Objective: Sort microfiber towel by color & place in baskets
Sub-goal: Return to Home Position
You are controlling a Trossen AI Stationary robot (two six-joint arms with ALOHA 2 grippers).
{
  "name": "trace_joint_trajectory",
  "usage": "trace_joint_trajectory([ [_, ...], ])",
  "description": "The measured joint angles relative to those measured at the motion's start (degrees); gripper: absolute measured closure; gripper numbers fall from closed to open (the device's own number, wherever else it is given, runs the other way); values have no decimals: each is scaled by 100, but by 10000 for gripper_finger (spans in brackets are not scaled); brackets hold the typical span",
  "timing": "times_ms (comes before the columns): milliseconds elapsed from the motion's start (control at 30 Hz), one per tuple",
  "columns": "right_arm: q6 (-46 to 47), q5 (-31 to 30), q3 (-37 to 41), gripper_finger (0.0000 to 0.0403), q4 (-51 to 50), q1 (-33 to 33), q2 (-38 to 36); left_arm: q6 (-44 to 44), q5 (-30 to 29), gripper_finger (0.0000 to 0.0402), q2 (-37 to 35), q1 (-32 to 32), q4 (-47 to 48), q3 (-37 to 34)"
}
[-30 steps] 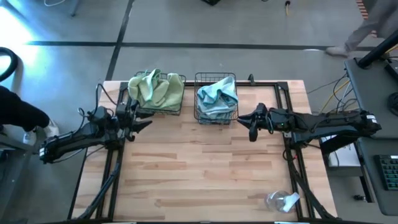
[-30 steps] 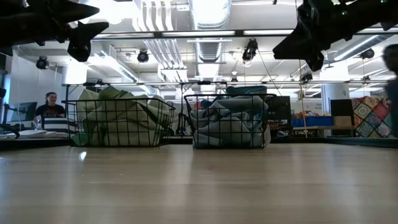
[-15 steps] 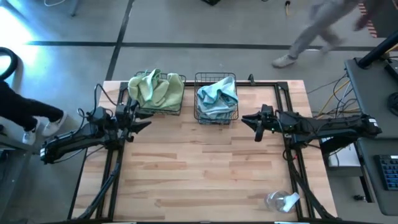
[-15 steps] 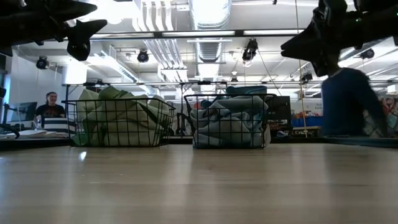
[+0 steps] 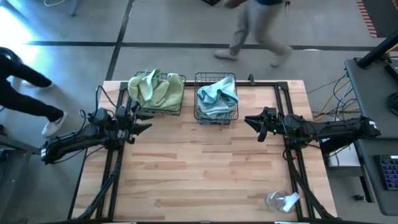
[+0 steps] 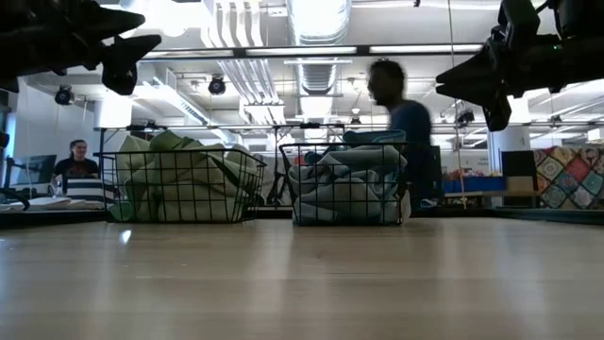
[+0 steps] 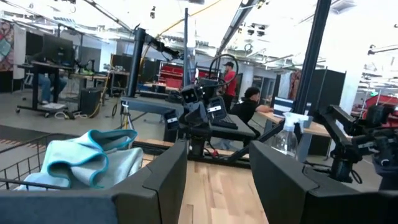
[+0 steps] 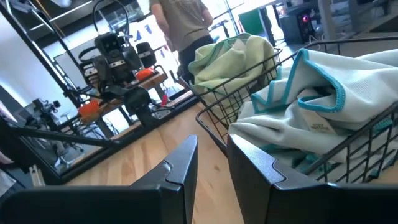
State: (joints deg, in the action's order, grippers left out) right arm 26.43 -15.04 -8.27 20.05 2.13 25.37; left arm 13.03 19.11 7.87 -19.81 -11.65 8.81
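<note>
High view, upper centre: light green towels [image 5: 155, 91] fill the left basket [image 5: 159, 112]; blue-grey towels [image 5: 217, 97] fill the right basket [image 5: 214, 75] beside it. The left gripper [image 5: 146, 119], left of centre by its basket, has its fingers apart and empty. The right gripper [image 5: 253, 127], right of centre, has its fingers narrowly apart and holds nothing.
</note>
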Motion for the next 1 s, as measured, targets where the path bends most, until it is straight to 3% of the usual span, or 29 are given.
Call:
trace_joint_trajectory([
  [367,75,-41,211,321,2,0,-54,337,0,242,-241,-4,-1001,-767],
  [767,109,-167,410,321,2,2,-62,284,0,242,-337,0,-988,-793],
  [1000,591,-215,718,321,-7,2,-62,248,0,242,-309,0,-798,-821],
])
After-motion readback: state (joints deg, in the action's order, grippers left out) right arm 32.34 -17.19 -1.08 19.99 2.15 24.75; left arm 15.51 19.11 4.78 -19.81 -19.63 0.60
